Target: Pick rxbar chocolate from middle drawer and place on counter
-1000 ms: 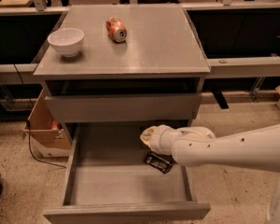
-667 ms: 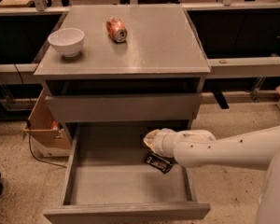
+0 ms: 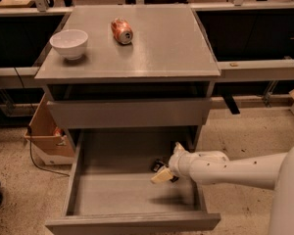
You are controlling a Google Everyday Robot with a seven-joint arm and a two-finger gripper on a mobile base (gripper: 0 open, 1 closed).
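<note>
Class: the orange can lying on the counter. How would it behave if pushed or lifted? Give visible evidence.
The can lies on its side on the counter, so a push would probably roll it, unevenly if its dents catch. Looking crumpled, it is likely empty and light. The gripper is down in the middle drawer, away from it.
</note>
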